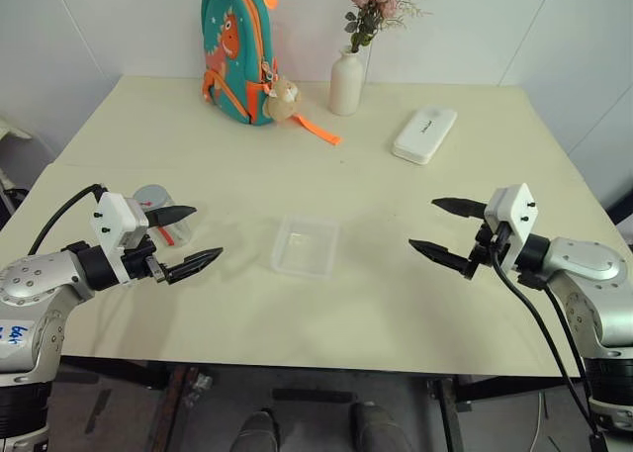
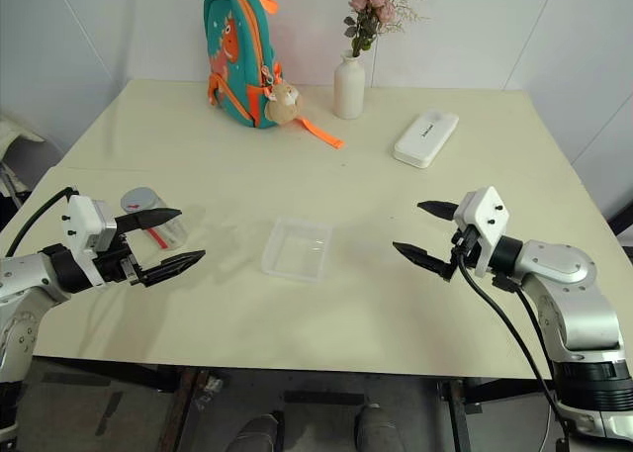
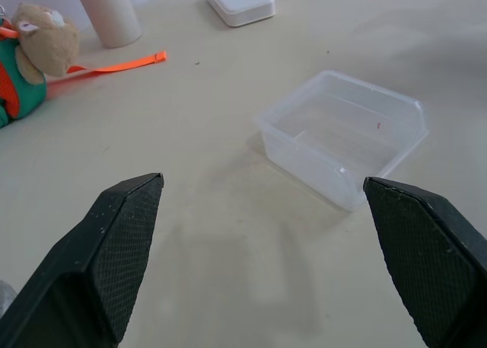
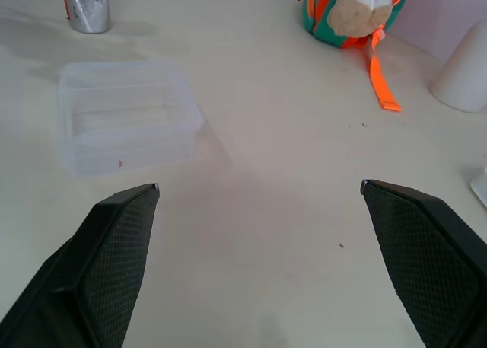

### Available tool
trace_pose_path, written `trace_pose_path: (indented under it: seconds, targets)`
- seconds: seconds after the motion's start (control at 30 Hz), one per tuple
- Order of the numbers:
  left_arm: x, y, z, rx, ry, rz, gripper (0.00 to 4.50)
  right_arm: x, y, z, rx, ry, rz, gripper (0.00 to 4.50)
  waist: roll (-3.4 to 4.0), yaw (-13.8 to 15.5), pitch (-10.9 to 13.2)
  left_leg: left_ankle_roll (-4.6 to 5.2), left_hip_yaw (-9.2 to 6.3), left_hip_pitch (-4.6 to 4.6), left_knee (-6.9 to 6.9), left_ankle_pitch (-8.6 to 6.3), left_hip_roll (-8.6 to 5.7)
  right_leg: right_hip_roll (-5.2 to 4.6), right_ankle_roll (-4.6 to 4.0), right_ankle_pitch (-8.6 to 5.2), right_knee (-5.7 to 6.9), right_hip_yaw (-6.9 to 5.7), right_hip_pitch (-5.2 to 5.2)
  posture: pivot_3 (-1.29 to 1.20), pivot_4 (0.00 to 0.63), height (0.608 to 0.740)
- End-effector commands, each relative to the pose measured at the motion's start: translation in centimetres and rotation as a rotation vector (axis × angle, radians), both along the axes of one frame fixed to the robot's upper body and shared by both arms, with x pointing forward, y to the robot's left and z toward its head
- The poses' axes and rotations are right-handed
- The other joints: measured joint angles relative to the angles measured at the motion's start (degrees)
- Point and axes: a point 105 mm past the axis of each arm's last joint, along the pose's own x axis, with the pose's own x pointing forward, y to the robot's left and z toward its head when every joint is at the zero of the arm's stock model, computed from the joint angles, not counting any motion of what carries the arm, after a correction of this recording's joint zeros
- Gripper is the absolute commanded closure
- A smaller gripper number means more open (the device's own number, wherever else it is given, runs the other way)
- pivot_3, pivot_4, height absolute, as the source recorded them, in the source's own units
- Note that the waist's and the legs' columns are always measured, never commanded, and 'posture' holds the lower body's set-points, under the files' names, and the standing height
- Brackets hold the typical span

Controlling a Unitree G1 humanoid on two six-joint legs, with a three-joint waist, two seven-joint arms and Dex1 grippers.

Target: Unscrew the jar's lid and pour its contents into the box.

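White walls frame a pale tabletop. At its centre sits the box, clear and empty, probably placed midway so either arm can reach it. The jar stands upright near the robot's left edge, its lid on, just behind the left end effector. That end effector is spread wide, holding and touching nothing. The right end effector hovers likewise released, well apart from the box. A backpack, vase and white case line the far side.
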Motion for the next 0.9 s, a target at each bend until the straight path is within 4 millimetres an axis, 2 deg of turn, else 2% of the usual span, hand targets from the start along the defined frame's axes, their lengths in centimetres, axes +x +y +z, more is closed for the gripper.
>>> trace_pose_path:
  seconds: [0.03, 0.13, 0.2, 0.33, 0.47, 0.53, 0.7, 0.9]
  targets:
    - [-0.5, 0.1, 1.1, 0.024, -0.056, 0.009, 0.00, 0.1, 1.1, 1.2, 0.021, -0.053, 0.039, 0.03, 0.00, -0.2, 0.0, 0.00, 0.00, 0.00, 0.00, 0.00, 0.00, 0.00, 0.00, 0.00, 0.00, 0.00, 0.00, 0.00, 0.150, 0.740]
    - [-1.0, 0.3, 1.1, 0.024, -0.059, 0.029, 0.00, 0.5, 1.5, 0.7, 0.025, -0.039, 0.062, 0.03, 0.00, -0.2, 0.0, 0.00, 0.01, 0.04, 0.00, 0.00, 0.02, 0.01, -0.02, 0.01, 0.03, 0.00, 0.00, 0.00, 0.150, 0.740]
    - [-2.0, 0.5, 0.9, 0.018, -0.057, 0.054, 0.00, 0.6, 2.6, 0.7, 0.024, -0.010, 0.131, 0.03, 0.00, -0.4, 0.0, -0.01, 0.02, 0.04, 0.00, 0.01, 0.01, 0.00, -0.02, 0.01, 0.01, 0.01, 0.00, 0.00, 0.150, 0.740]
    - [-4.1, 2.0, -0.1, -0.012, -0.065, 0.194, 0.00, 1.2, 5.1, 2.0, 0.060, 0.000, 0.249, 0.03, 0.01, -0.8, 0.0, 0.02, 0.19, 0.11, -0.03, -0.03, 0.07, 0.00, -0.02, 0.02, 0.00, 0.12, 0.00, 0.00, 0.150, 0.740]
    - [-6.5, 3.4, -1.9, -0.077, -0.069, 0.384, 0.00, 0.8, 7.6, 3.5, 0.085, -0.024, 0.374, 0.03, -0.01, -0.2, 0.0, 0.02, 0.19, 0.14, -0.01, -0.03, 0.07, -0.01, -0.03, 0.02, 0.02, 0.11, 0.00, 0.00, 0.150, 0.740]
    - [-6.8, 4.3, -2.4, -0.117, -0.090, 0.507, 0.00, 0.8, 8.2, 4.3, 0.103, -0.041, 0.412, 0.03, -0.02, 0.0, 0.0, 0.00, 0.19, 0.11, 0.03, -0.04, 0.07, -0.02, -0.01, 0.03, -0.02, 0.12, 0.00, 0.00, 0.150, 0.740]
    - [-5.4, 5.9, -2.7, -0.234, -0.159, 0.683, 0.00, -0.5, 10.1, 5.8, 0.113, -0.088, 0.530, 0.03, -0.04, 1.5, 0.0, -0.02, 0.13, 0.09, 0.35, -0.02, 0.04, 0.01, -0.11, 0.12, -0.03, 0.05, 0.12, 0.00, 0.150, 0.740]
    - [-2.8, 5.8, -2.9, -0.245, -0.192, 0.707, 0.00, -1.1, 11.1, 6.6, 0.135, -0.114, 0.551, 0.03, -0.14, 1.3, -0.1, -0.07, 0.18, 0.10, 0.40, 0.13, 0.02, 0.02, -0.66, 0.12, -0.30, 0.11, 0.26, 0.00, 0.150, 0.740]
